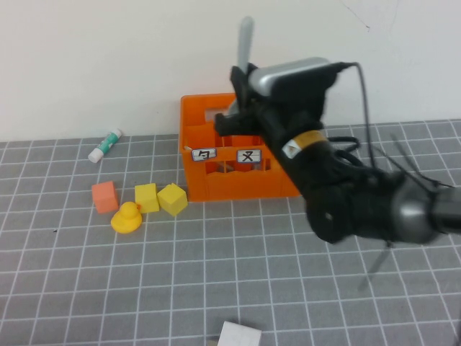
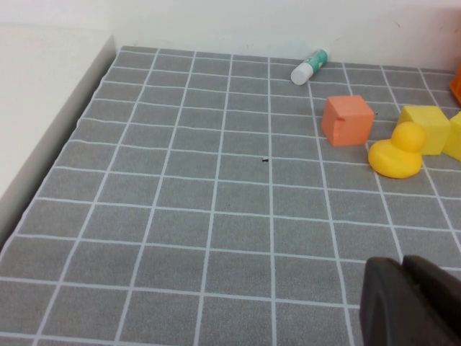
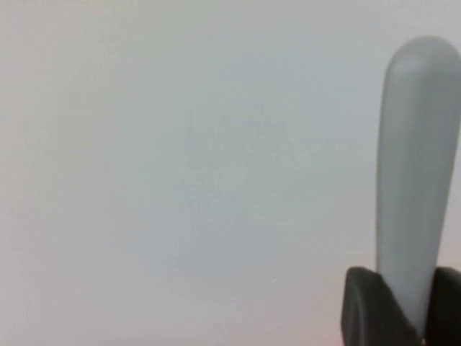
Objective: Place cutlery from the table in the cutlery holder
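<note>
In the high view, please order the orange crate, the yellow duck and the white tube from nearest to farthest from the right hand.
The right hand holds a grey cutlery piece upright above the crate.
1. Orange crate: directly beneath the hand.
2. Yellow duck: on the table to the crate's left, by the blocks.
3. White tube: farther left, near the wall.

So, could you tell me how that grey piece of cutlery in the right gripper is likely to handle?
The grey cutlery piece stands straight up from the shut right gripper above the orange holder, so it is probably stiff. Its matte, smooth-looking handle may slip or pivot. The left gripper, shut, hangs over bare table.
</note>
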`<move>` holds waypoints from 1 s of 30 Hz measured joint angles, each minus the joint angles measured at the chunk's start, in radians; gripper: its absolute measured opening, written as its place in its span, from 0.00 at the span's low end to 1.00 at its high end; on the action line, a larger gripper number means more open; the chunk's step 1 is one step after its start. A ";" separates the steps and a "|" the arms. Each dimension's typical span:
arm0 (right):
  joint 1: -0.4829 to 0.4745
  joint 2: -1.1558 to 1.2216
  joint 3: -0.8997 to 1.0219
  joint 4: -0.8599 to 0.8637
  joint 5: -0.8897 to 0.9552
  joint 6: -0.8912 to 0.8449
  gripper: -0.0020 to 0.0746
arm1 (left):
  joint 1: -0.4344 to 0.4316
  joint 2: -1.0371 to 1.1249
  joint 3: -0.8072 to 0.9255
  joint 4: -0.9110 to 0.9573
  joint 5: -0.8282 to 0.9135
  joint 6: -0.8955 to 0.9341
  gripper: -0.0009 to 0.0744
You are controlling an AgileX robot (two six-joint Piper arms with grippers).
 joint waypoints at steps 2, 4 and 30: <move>-0.007 0.061 -0.078 -0.002 0.031 -0.017 0.21 | 0.000 0.000 0.000 0.000 0.000 0.000 0.01; -0.019 0.117 -0.143 -0.002 0.071 -0.025 0.21 | 0.000 0.000 0.000 0.000 0.000 0.000 0.01; -0.032 -0.193 -0.058 -0.171 0.421 -0.085 0.27 | 0.000 0.000 0.000 0.000 0.000 0.000 0.01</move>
